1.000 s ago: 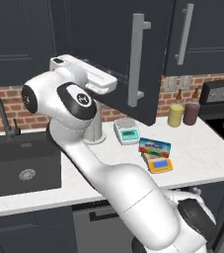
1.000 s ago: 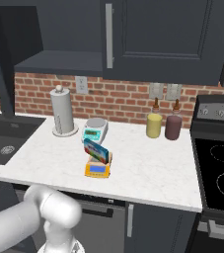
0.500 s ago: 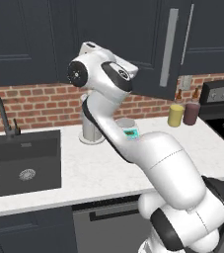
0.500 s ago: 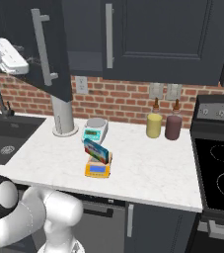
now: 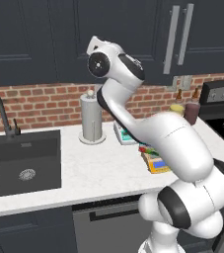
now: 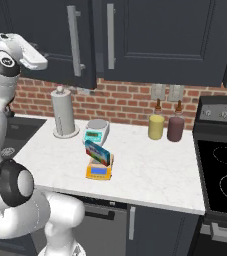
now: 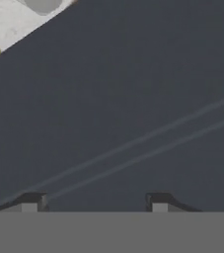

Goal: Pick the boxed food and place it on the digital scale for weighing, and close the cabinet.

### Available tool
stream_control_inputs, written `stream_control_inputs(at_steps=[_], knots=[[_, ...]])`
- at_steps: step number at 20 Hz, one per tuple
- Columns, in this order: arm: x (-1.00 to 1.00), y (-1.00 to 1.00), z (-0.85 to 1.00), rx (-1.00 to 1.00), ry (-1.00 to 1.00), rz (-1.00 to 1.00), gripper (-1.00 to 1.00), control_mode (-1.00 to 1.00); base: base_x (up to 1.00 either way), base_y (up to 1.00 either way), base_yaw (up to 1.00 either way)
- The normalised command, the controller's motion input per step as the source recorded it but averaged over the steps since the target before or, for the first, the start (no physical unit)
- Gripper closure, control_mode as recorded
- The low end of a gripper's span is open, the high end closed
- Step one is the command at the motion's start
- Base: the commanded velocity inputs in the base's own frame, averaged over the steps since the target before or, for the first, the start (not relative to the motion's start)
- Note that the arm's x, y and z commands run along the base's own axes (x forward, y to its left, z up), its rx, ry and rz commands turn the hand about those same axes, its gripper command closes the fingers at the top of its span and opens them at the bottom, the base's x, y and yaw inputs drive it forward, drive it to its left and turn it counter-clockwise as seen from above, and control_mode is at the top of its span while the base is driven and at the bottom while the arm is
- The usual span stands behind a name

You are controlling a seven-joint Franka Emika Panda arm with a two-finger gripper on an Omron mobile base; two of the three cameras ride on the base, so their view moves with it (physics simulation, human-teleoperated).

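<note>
Fingertips rise at the bottom of your hand view with a clear gap between them and nothing inside it, so the gripper is parted and holds nothing. Right in front of them you see a dark flat panel of the cabinet; whether they touch it, you cannot tell. In the right base view the hand is high at the left, just beside the cabinet door with its long silver handle, and this door stands a little out from the neighbour door.

On the bench the boxed food rests tilted on the digital scale, which sits close to the front edge, left of the middle. Just behind it, toward the brick wall, you find the white-and-teal scale. The paper towel roll stands near the back edge at the left end. Two bottles, a yellow one and a dark red one, stand at the back edge near the stove. In the left base view the sink is at the bench's left end.
</note>
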Motion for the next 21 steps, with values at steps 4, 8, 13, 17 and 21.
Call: stream_control_inputs(at_steps=[4,8,13,17,21], knots=[[0.89,-0.38,0.00,0.04,0.00,0.08,-1.00,-1.00,0.00,0.00,0.00],[0.99,-0.32,0.00,0.03,0.00,0.07,-1.00,-1.00,0.00,0.00,0.00],[0.99,-0.26,0.00,0.03,0.00,0.08,-1.00,-1.00,0.00,0.00,0.00],[0.69,-0.34,0.00,0.04,0.00,0.08,-1.00,-1.00,0.00,0.00,0.00],[0.20,-0.58,0.04,0.07,0.00,0.08,-1.00,-1.00,0.00,0.00,0.00]])
